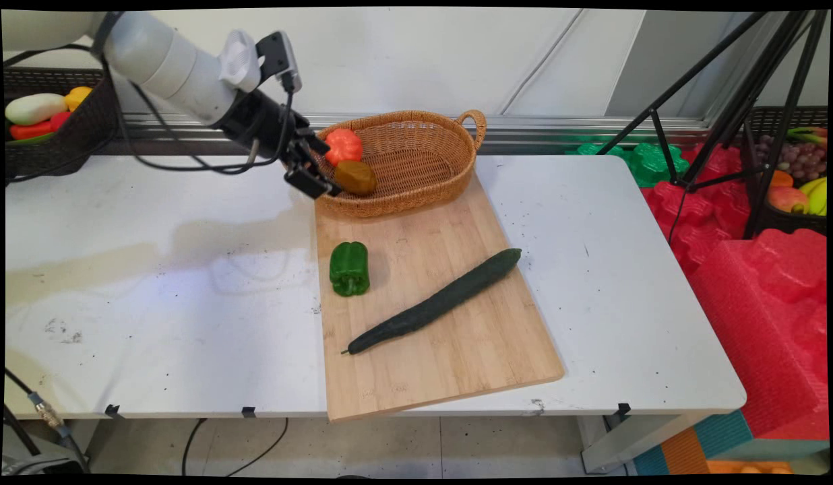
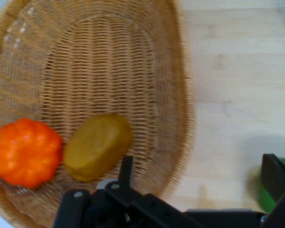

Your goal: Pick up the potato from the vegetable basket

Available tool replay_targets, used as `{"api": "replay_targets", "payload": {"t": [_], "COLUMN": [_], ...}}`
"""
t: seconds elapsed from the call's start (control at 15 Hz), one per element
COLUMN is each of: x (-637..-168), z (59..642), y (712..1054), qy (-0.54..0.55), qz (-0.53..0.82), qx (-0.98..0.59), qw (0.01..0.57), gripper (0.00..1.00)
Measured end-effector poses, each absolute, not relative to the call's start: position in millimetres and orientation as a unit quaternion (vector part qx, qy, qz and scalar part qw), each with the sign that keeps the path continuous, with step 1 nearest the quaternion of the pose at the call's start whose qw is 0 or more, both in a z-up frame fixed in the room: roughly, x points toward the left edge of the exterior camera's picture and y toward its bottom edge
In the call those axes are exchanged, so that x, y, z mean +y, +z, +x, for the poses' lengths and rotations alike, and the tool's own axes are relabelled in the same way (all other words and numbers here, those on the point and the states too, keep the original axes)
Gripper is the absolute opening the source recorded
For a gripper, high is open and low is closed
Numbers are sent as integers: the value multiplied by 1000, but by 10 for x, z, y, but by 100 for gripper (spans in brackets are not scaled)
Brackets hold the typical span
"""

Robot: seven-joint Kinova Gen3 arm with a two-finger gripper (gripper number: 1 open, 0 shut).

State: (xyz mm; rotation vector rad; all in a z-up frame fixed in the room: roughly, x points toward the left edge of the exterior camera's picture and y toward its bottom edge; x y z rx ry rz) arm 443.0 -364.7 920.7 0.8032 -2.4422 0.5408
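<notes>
White table (image 1: 153, 323) against a pale wall, with a bamboo cutting board (image 1: 457, 350) running from its far middle out past the near edge. Wicker basket (image 1: 423, 168) on the board's far end, holding an orange pumpkin-like piece (image 1: 343, 145) and a brownish oval piece (image 1: 355, 177) side by side at its left end. Gripper (image 1: 315, 176) hanging over the basket's left rim, jaws spread wide, gripping nothing, nearest the brownish piece. Green pepper (image 1: 350, 269) by the board's left edge; long cucumber (image 1: 435, 302) lying diagonally mid-board. Wide bare table left and right of the board. One fingertip cut off at the hand view's right edge, covering part of the pepper.
</notes>
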Motion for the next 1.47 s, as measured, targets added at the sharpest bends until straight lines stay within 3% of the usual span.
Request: {"api": "replay_targets", "payload": {"t": [0.8,1.47], "x": [-4719,-5151], "z": [4311,4205], "y": [8879,8439], "qy": [208,173], "qz": [266,223], "qx": [-923,-950], "qw": [184,130], "gripper": [100,100]}}
